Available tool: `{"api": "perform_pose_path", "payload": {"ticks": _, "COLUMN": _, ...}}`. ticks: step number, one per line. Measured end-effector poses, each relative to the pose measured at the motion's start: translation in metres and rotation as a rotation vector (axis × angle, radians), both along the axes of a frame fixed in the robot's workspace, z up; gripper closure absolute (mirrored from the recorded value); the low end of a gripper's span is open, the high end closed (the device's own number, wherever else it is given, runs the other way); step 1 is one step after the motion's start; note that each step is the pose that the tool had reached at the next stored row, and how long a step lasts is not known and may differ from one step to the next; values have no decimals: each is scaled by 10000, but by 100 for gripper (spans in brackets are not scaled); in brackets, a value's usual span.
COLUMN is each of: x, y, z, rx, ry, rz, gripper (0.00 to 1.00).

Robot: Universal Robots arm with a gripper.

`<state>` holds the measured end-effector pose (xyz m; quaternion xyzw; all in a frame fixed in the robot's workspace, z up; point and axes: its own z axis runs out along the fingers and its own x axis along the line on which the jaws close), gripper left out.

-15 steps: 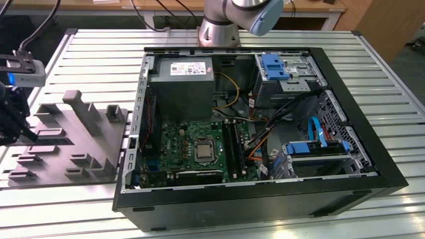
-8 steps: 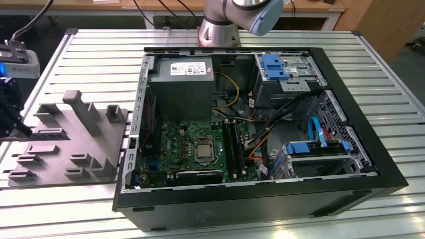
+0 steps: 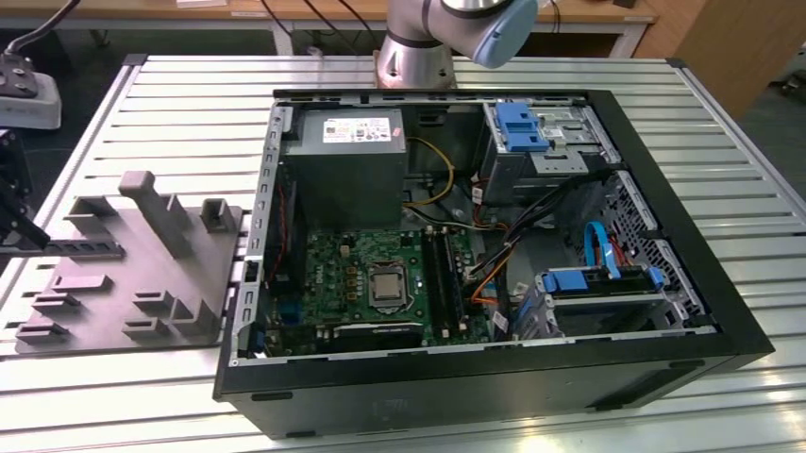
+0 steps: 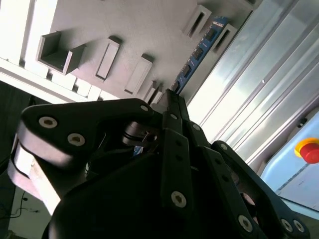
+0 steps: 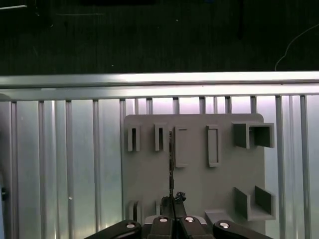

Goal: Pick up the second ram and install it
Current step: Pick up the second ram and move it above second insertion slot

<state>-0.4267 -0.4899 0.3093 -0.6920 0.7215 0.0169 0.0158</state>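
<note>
The second ram (image 4: pixel 199 55), a thin bluish board with black chips, stands on its edge over the grey fixture (image 4: pixel 124 30) between small slot blocks. In the first wrist view the ram (image 5: pixel 171 159) shows edge-on as a dark line. My gripper (image 4: pixel 172 99) is shut on one end of it, and it appears again in the first wrist view (image 5: pixel 173 201). In the exterior view the gripper (image 3: pixel 38 245) is at the far left edge, with the ram (image 3: pixel 86 249) sticking out from it over the fixture (image 3: pixel 139 274). The long black memory slots (image 3: pixel 441 274) lie on the green motherboard (image 3: pixel 359 269) inside the open case.
The open black computer case (image 3: pixel 504 368) lies on the slatted metal table (image 3: pixel 189 104), to the exterior view's right of the fixture. The arm's base (image 3: pixel 416 57) stands behind the case. A red button (image 4: pixel 309 149) sits beside the table. The table's edge rail (image 5: pixel 159 82) runs beyond the fixture.
</note>
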Motion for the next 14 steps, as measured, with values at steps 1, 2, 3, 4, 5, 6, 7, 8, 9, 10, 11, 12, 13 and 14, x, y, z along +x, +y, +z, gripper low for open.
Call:
{"api": "perform_pose_path", "payload": {"ticks": 1, "x": 0, "y": 1, "z": 23, "rx": 0, "ry": -1, "rz": 0, "gripper": 89}}
{"api": "perform_pose_path", "payload": {"ticks": 2, "x": 0, "y": 2, "z": 47, "rx": 0, "ry": -1, "rz": 0, "gripper": 89}}
{"api": "perform_pose_path", "payload": {"ticks": 3, "x": 0, "y": 2, "z": 71, "rx": 0, "ry": 0, "rz": 0, "gripper": 89}}
{"api": "perform_pose_path", "payload": {"ticks": 4, "x": 0, "y": 3, "z": 95, "rx": 0, "ry": 0, "rz": 0, "gripper": 89}}
{"api": "perform_pose_path", "payload": {"ticks": 5, "x": 0, "y": 3, "z": 120, "rx": 0, "ry": 0, "rz": 0, "gripper": 89}}
{"api": "perform_pose_path", "payload": {"ticks": 6, "x": 0, "y": 4, "z": 141, "rx": 0, "ry": 0, "rz": 0, "gripper": 89}}
{"api": "perform_pose_path", "payload": {"ticks": 7, "x": 0, "y": 4, "z": 161, "rx": 1, "ry": -1, "rz": 0, "gripper": 89}}
{"api": "perform_pose_path", "payload": {"ticks": 8, "x": 0, "y": 4, "z": 180, "rx": 0, "ry": -1, "rz": 0, "gripper": 89}}
{"api": "perform_pose_path", "payload": {"ticks": 9, "x": 0, "y": 5, "z": 199, "rx": 0, "ry": 0, "rz": 0, "gripper": 89}}
{"api": "perform_pose_path", "payload": {"ticks": 10, "x": 0, "y": 5, "z": 218, "rx": 0, "ry": 0, "rz": 0, "gripper": 89}}
{"api": "perform_pose_path", "payload": {"ticks": 11, "x": 0, "y": 6, "z": 237, "rx": 0, "ry": 0, "rz": 0, "gripper": 89}}
{"api": "perform_pose_path", "payload": {"ticks": 12, "x": 0, "y": 7, "z": 258, "rx": 0, "ry": 0, "rz": 0, "gripper": 89}}
{"api": "perform_pose_path", "payload": {"ticks": 13, "x": 0, "y": 7, "z": 278, "rx": 0, "ry": 0, "rz": 0, "gripper": 89}}
{"api": "perform_pose_path", "payload": {"ticks": 14, "x": 0, "y": 8, "z": 298, "rx": 0, "ry": -1, "rz": 0, "gripper": 89}}
